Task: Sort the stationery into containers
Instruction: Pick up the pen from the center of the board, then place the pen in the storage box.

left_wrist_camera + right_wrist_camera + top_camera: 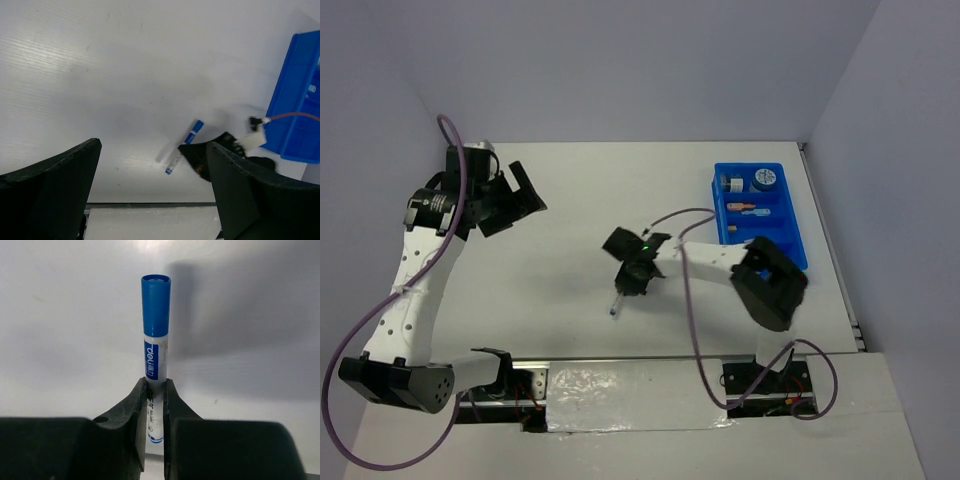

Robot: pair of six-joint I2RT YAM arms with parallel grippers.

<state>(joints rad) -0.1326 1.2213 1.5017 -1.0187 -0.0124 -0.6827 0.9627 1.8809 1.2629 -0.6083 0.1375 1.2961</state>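
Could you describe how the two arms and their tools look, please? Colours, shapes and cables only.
The left arm and right arm have white links and black joints; a purple cable runs along each. The left tool and right tool each have two black, wedge-shaped fingers. A small green light shows near the right wrist.

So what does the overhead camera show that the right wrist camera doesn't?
Only the overhead view shows the left arm with its jaws wide open, and the blue tray holding a patterned roll and other small pieces in its compartments. Only the right wrist view shows the printed label on the pen and the right jaws shut on its white barrel below the blue cap. Both show that pen, held by the right arm, against the white table.
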